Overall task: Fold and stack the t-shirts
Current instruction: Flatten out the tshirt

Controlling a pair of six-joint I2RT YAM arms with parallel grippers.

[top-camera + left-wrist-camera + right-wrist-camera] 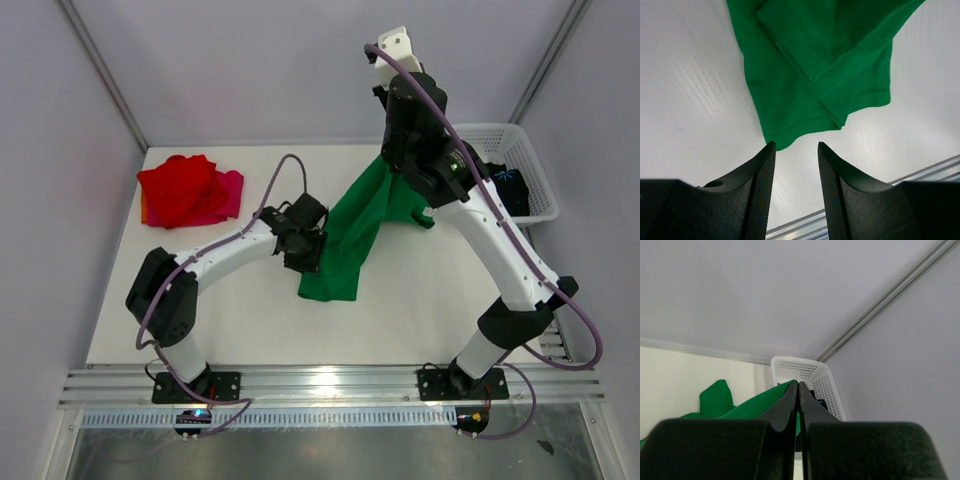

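A bright green t-shirt (345,235) hangs from my right gripper (388,162) and trails down onto the table in the middle. In the right wrist view that gripper (799,386) is shut on a fold of the green cloth (747,406). My left gripper (306,256) sits low at the shirt's lower left edge. Its jaws (796,147) stand open with only bare table between them, and the green shirt's (815,65) bottom corner lies just beyond the left fingertip (769,150). A red t-shirt (180,185) lies crumpled on a magenta-pink one (231,194) at the far left.
A white lattice basket (520,140) stands at the far right with a black shirt with a blue print (506,188) in it. It also shows behind my right fingers as the basket (807,366). Grey walls close the table's sides and back. A metal rail (320,385) runs along the near edge.
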